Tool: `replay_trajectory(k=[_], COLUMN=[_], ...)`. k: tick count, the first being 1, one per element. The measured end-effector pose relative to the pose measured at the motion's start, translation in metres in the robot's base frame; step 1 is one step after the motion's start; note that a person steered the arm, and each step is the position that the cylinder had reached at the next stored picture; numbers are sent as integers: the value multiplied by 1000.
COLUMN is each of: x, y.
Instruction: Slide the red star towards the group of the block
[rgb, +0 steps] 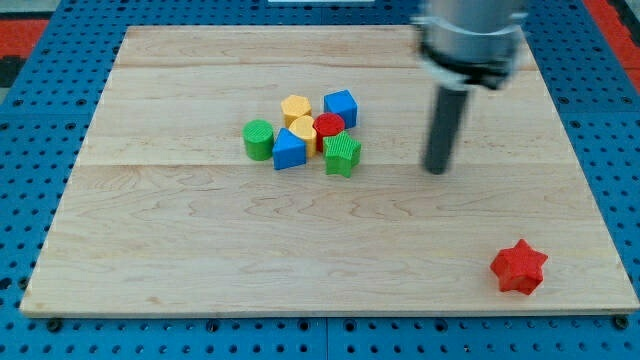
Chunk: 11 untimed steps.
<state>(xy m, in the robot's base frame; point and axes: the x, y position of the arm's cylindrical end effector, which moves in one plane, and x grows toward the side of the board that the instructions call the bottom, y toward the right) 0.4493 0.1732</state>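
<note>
The red star (519, 267) lies alone near the board's bottom right corner. The group sits left of centre, toward the view's top: a green cylinder (258, 139), a blue block (289, 150), a yellow hexagon (295, 107), a yellow block (303, 129), a red cylinder (329, 125), a blue cube (341, 107) and a green star-like block (342, 154). My tip (436, 170) is moving over the board to the right of the group, well above and left of the red star, touching no block.
The wooden board (200, 240) lies on a blue pegboard surface (30, 150). The arm's grey body (470, 35) hangs over the board's top right part.
</note>
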Motion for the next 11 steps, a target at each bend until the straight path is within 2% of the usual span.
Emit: replay_trajectory(k=[1, 2, 3, 5, 6, 7, 8, 9, 10, 11], x=[71, 143, 138, 96, 31, 25, -12, -78, -98, -56], y=[104, 117, 22, -220, -282, -303, -330, -292, -316, -364])
